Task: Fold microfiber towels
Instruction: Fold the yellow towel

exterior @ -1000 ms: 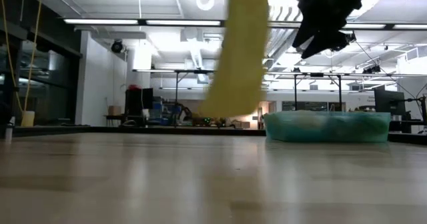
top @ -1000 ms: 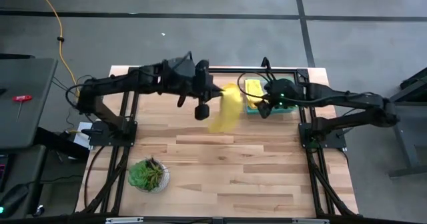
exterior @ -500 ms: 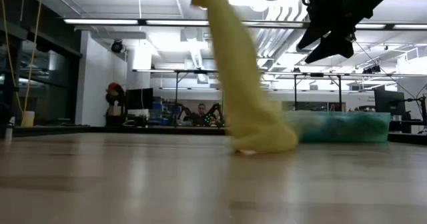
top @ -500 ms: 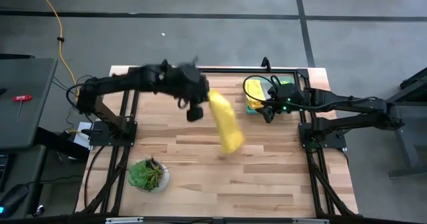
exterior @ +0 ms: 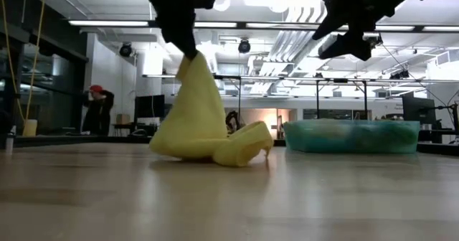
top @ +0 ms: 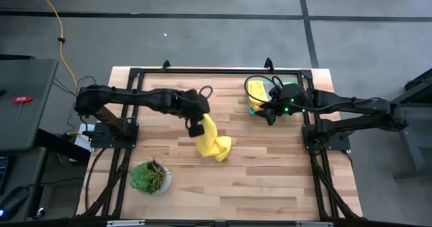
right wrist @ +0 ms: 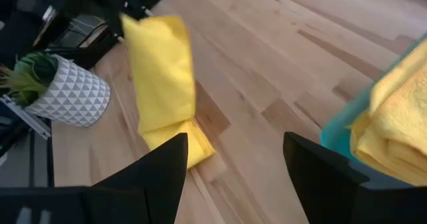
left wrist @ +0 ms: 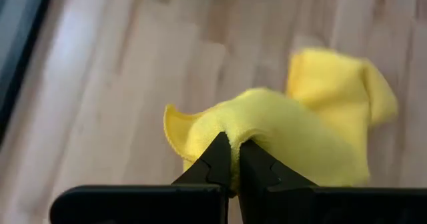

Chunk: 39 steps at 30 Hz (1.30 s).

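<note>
- One yellow towel point(top: 212, 142) is pinched by the left gripper point(top: 197, 127), lower end crumpled on table point(top: 270, 180).
- Right gripper point(top: 269, 114) is held over tray point(top: 255, 110), jaws spread.
- Folded towels are seen in tray.

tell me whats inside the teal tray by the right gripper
Folded yellow towels lie stacked in the teal tray, near the open right gripper. Anything beneath the top towel is covered.

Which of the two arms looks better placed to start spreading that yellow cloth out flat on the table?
The left: its gripper is shut on the yellow towel mid-table. The right gripper hangs open by the tray.
</note>
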Each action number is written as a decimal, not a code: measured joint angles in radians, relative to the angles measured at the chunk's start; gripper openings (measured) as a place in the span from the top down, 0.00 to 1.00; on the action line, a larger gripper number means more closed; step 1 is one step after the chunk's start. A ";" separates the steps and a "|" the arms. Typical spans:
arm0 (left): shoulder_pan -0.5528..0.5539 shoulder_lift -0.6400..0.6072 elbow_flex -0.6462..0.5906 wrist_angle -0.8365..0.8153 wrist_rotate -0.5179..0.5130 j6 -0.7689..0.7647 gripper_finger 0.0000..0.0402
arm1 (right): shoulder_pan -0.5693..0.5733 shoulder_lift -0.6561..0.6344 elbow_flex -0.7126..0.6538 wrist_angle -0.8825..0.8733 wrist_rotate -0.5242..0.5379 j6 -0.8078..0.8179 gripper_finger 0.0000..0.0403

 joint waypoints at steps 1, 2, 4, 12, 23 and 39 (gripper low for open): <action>0.013 -0.001 0.007 0.011 -0.002 0.007 1.00 | 0.003 0.006 0.000 0.007 0.000 0.000 0.41; 0.029 -0.006 0.014 0.019 -0.001 0.019 1.00 | 0.006 0.013 0.000 0.007 0.000 0.000 0.41; 0.068 -0.019 0.026 0.046 -0.011 0.049 1.00 | 0.014 0.030 0.000 0.006 0.000 -0.001 0.41; 0.309 0.000 0.004 0.073 -0.072 0.016 1.00 | 0.051 0.131 0.000 0.018 0.014 0.027 0.41; 0.418 0.002 -0.190 0.026 0.041 -0.080 1.00 | 0.188 0.409 0.000 0.279 0.011 -0.065 0.41; 0.410 0.002 -0.210 0.103 0.043 -0.155 1.00 | 0.325 1.046 0.570 -0.026 0.138 -0.737 0.41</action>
